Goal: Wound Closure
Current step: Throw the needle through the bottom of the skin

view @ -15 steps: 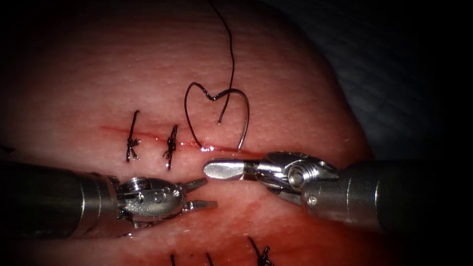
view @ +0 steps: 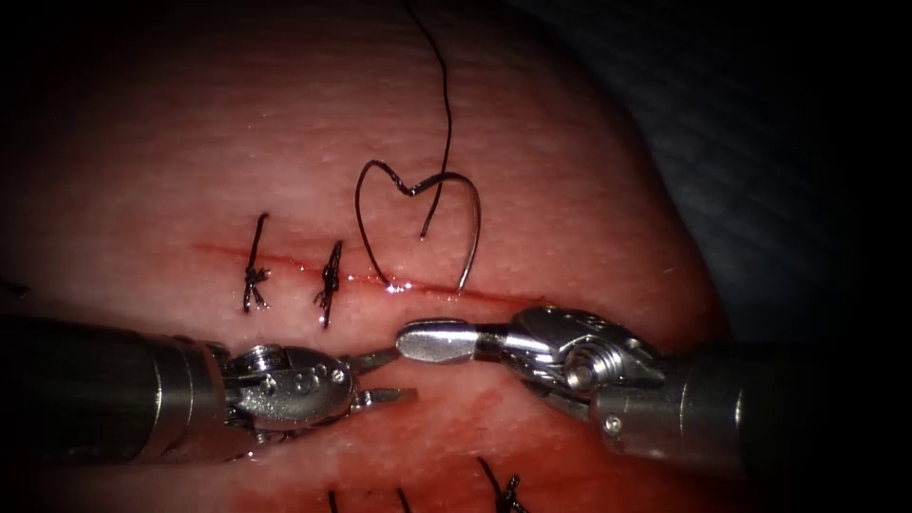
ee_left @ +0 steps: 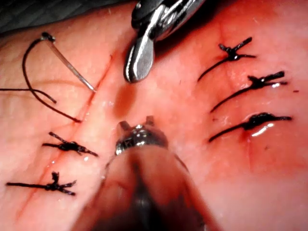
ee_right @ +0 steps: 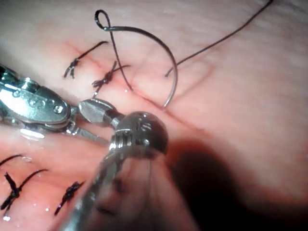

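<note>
The left tool lies nearly level at lower left of the endoscope view, jaws apart and holding nothing; the right tool reaches in from lower right, tilted slightly upward toward the centre, jaws together and empty; the needle rests free on the tissue at centre, its tip at the cut; the thread runs off the top edge.

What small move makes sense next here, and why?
Probably the right tool should go up to the needle and take hold of it. Neither tool holds anything: the right tool's jaws are shut and empty, the left tool is open below the cut. The needle lies free on the tissue above the cut, its point at the cut's edge, thread trailing upward.
</note>
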You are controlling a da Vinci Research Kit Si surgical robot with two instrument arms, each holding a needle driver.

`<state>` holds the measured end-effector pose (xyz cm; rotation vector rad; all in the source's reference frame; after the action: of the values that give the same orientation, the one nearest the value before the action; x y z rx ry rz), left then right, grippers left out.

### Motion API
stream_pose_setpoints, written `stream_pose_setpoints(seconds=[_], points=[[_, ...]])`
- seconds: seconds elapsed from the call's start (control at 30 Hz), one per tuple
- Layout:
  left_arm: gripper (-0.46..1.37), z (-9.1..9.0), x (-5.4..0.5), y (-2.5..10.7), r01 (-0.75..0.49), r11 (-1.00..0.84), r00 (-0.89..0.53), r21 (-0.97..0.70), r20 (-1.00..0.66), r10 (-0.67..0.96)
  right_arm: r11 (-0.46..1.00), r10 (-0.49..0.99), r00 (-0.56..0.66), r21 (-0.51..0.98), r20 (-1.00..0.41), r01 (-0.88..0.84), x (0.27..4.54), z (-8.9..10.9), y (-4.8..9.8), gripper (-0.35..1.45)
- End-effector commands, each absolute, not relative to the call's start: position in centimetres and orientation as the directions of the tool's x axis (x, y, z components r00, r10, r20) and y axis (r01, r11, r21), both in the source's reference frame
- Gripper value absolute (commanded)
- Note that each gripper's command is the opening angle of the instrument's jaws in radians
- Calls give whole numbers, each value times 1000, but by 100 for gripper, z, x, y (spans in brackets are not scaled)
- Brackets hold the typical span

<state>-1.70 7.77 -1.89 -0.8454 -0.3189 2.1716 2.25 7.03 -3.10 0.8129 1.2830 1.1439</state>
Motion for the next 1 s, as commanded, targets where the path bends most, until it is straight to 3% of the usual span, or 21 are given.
stream_pose_setpoints(seconds=[0.03,0.23,0.37,0.7,1.0], points=[[18,-188,-170,777,-572,-672,-484,-470,-469,739,305,943,-71,931,-324,-201,221,-308,702,52],[18,-188,-170,777,-572,-673,-484,-470,-469,739,396,910,-31,887,-414,-236,208,-307,712,70],[18,-188,-169,776,-570,-673,-485,-470,-469,738,518,850,58,811,-523,-274,205,-310,720,97],[18,-188,-169,772,-569,-676,-486,-468,-471,736,612,785,158,708,-600,-352,202,-317,734,98],[16,-188,-165,770,-567,-678,-488,-469,-472,734,762,628,329,469,-706,-447,184,-324,760,80]])
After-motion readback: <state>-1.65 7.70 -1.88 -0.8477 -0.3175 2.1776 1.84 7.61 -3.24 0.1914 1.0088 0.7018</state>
